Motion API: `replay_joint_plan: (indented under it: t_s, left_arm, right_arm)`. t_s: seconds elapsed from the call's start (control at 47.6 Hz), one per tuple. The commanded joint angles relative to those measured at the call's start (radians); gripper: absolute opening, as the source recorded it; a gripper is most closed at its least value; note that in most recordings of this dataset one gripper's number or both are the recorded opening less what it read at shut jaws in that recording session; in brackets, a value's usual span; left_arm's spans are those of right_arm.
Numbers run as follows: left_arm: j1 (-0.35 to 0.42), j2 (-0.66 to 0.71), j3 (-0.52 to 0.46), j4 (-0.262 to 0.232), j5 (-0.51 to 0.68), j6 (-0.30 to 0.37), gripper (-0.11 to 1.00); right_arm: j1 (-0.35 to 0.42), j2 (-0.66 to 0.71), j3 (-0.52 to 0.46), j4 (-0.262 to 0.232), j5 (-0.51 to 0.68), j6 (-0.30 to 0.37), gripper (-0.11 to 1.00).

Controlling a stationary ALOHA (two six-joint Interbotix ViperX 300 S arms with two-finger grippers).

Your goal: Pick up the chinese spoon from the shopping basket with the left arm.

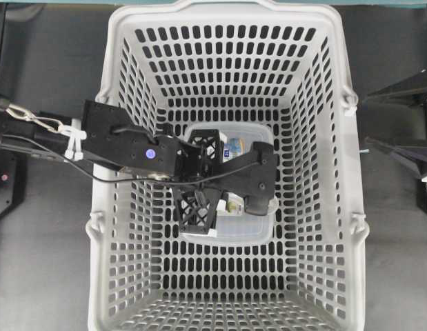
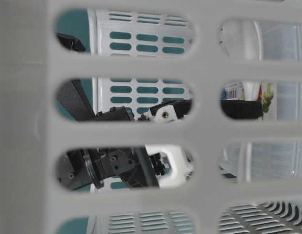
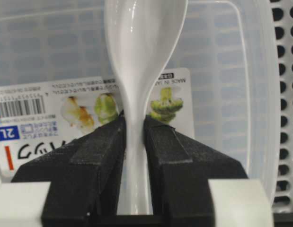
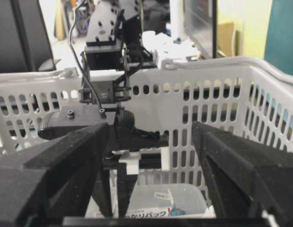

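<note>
In the left wrist view, nearest the lens, the left tool [image 3: 135, 165] is pinching the spoon [image 3: 139, 85] by its narrow handle, the two black pads pressed against either side with no gap showing, so the jaws are nearly closed on it. The spoon's bowl is reaching away toward the top of the frame, lying over the clear container [image 3: 241, 94] with its printed label [image 3: 66, 118]. Beyond that, at the right edge, the basket's [image 1: 116, 103] slotted wall is showing. From overhead, the left arm [image 1: 130, 148] is reaching in from the left of the frame, its tool sitting low over the container in the middle of the basket floor; the spoon itself is hidden there. The right tool [image 4: 151, 156] is standing wide open and holding nothing, parked outside the basket on the right. By my reading, the reach and the grasp are done; the lift is what is remaining, since the spoon is apparently sitting down at container level, inside the basket.
</note>
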Motion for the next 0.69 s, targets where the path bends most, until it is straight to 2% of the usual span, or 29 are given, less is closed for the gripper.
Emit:
replay_joint_plan:
  t_s: [0.0,0.126,0.231,0.357,0.525,0.672]
  left_arm:
    - [0.005,-0.04,-0.038,0.002,0.012,0.0,0.12]
    - [0.003,-0.08,-0.106,0.002,0.078,-0.002,0.12]
    - [-0.002,-0.107,-0.192,0.002,0.187,-0.009,0.12]
    - [-0.014,-0.133,-0.331,0.002,0.342,-0.015,0.12]
    - [-0.017,-0.135,-0.476,0.002,0.472,-0.043,0.12]
    - [-0.012,-0.126,-0.526,0.003,0.526,-0.074,0.12]
  right_arm:
    - [-0.005,0.005,-0.018,0.003,-0.005,-0.002,0.69]
    - [-0.005,0.005,-0.018,0.003,-0.005,-0.002,0.69]
    - [-0.005,0.005,-0.018,0.003,-0.005,-0.002,0.69]
    - [-0.005,0.005,-0.018,0.003,-0.005,-0.002,0.69]
    - [-0.005,0.005,-0.018,0.003,-0.005,-0.002,0.69]
    - [-0.005,0.005,-0.018,0.003,-0.006,-0.002,0.69]
